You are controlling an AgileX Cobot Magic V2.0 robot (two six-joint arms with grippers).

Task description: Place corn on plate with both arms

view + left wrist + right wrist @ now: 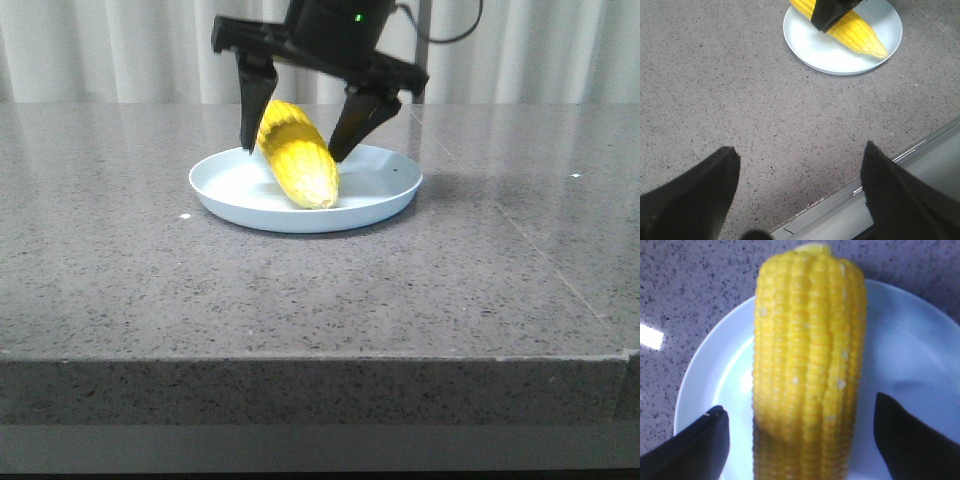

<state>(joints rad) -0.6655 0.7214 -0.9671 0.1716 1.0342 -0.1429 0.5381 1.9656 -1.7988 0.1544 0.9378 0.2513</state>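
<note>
The yellow corn (300, 162) lies on the pale blue-white plate (385, 187) at the table's middle, one end toward the front edge. My right gripper (290, 153) hangs over it, open, one finger on each side of the cob's far half. In the right wrist view the corn (807, 340) runs between the two dark fingertips (700, 445) with plate (910, 350) showing in the gaps, so neither touches it. My left gripper (800, 170) is open and empty over bare table near an edge, well away from the plate (810, 42) and the corn (860, 32).
The table (120, 250) is grey speckled stone with a thick front edge. A pale curtain (100, 50) hangs behind it. A metal strip (920, 150) runs along the table edge beside my left gripper.
</note>
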